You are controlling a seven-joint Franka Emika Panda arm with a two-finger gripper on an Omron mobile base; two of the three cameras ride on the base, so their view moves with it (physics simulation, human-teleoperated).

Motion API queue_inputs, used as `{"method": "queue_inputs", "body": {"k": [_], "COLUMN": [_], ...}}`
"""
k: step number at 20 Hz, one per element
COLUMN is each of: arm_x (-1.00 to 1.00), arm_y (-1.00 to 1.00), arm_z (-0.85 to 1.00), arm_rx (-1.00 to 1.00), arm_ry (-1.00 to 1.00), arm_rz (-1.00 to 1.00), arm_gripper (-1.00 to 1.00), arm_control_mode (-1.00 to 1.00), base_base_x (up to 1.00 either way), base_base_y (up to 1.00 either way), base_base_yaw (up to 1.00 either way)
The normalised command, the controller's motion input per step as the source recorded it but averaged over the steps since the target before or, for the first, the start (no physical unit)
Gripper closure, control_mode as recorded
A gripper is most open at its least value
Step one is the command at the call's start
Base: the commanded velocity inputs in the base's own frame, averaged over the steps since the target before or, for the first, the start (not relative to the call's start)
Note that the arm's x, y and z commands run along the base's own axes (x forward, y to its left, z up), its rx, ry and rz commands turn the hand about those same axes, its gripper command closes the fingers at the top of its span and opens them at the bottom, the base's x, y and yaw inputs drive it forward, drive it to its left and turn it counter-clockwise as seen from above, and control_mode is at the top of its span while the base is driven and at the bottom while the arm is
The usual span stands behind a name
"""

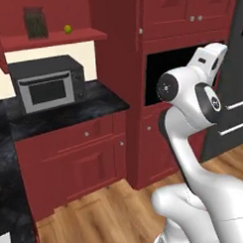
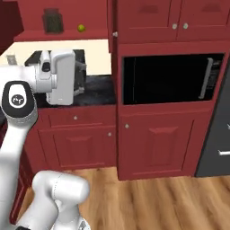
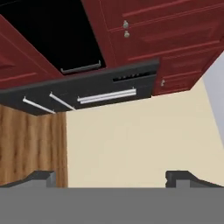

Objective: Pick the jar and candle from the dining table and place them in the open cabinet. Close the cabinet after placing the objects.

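The jar (image 1: 35,22), dark and tall, stands on the red shelf of the open cabinet (image 1: 56,39), also seen as the jar (image 2: 51,20) on the cabinet shelf (image 2: 63,35). The candle is out of view. My gripper (image 3: 113,178) is open, its two dark fingertips (image 3: 41,177) far apart with nothing between them. It faces red cabinet fronts, a black oven and a black panel with silver handles. The white hand (image 2: 60,76) is held high in front of the counter, well below and apart from the jar.
A small green ball (image 1: 67,29) lies on the shelf right of the jar. A toaster oven sits on the black counter (image 1: 103,102). A built-in oven (image 2: 166,78) is in the tall red unit. Black stone top (image 1: 9,197) runs down the left; whether it is the dining table I cannot tell.
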Motion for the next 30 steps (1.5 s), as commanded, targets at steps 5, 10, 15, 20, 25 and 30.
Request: {"method": "queue_inputs", "body": {"k": [5,10,15,20,25,30], "arm_x": [0.0,0.0,0.0,0.0,0.0,0.0], "arm_y": [0.0,0.0,0.0,0.0,0.0,0.0], "arm_z": [0.0,0.0,0.0,0.0,0.0,0.0], "arm_rx": [0.0,0.0,0.0,0.0,0.0,0.0], "arm_ry": [0.0,0.0,0.0,0.0,0.0,0.0], "arm_rz": [0.0,0.0,0.0,0.0,0.0,0.0], "arm_gripper": [-1.0,-1.0,-1.0,-1.0,-1.0,-1.0], "arm_control_mode": [1.0,1.0,1.0,1.0,1.0,1.0], "base_base_x": [-0.58,-0.32,-0.18,-0.04,0.0,0.0], "base_base_y": [-0.15,-0.5,-0.6,-0.68,-0.73,-0.76], "base_base_yaw": [-0.52,-0.47,-0.46,-0.46,-0.45,-0.42]}}
